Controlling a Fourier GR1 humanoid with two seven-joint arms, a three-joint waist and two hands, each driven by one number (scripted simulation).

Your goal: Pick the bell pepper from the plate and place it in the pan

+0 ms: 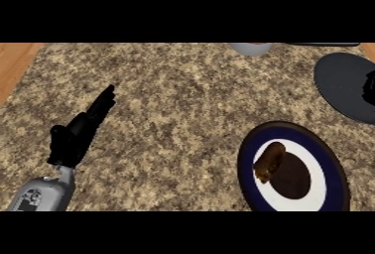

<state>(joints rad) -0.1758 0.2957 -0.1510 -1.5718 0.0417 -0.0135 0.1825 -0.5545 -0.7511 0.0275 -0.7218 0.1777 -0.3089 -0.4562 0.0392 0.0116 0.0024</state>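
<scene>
Head view: left robot hand [81,130] open, fingers straight, at 9 o'clock; bell pepper [270,161] on plate [331,168]; right robot hand partly seen at the right edge. Risk: pepper rolling off at grasp, short of pan [341,82].

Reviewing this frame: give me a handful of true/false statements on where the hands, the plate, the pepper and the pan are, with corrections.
1. The left hand shows at the view's left with straight fingers, holding nothing. True.
2. The bell pepper lies on the plate. True.
3. The bell pepper is already in the pan. False: it is on the plate, and the visible part of the pan holds no pepper.
4. The plate has a dark blue rim and sits at the lower right. True.
5. The pan is at the view's lower left. False: it is at the upper right, cut off by the edge.
6. The left hand touches the plate. False: bare counter lies between them.
</scene>
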